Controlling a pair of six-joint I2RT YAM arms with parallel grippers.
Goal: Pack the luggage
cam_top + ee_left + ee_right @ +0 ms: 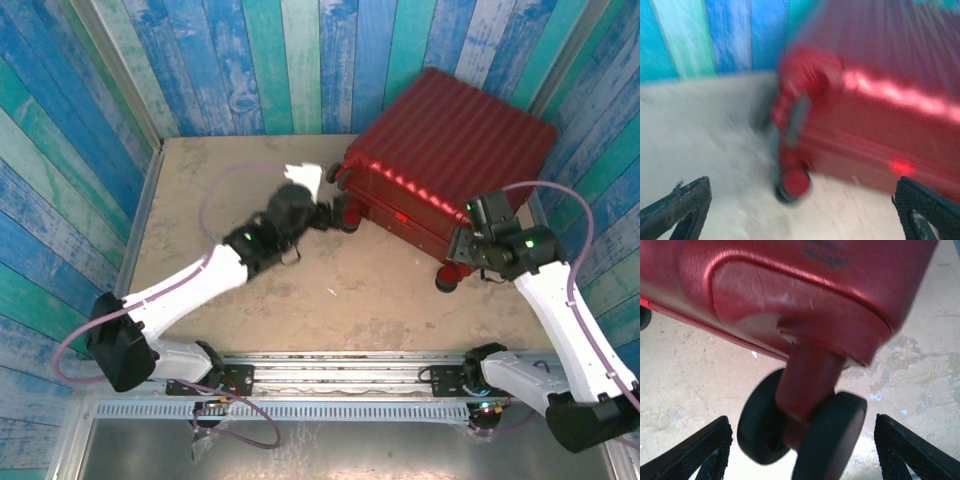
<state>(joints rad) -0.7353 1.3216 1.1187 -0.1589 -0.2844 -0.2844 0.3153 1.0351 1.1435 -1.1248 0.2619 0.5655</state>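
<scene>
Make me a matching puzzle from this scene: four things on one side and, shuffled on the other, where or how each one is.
1. luggage
2. left gripper
3. right gripper
4. white fleck

A. open, either side of a black twin wheel
B. dark red, in the far right corner
C. lying on the table
D. open, facing the luggage's left end

Pairs: 1-B, 2-D, 3-A, 4-C

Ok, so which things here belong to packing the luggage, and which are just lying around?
Part of the job: large dark-red ribbed hard-shell suitcase; left gripper; right gripper, both open.
Just lying about: tiny white fleck on the beige tabletop.
</scene>
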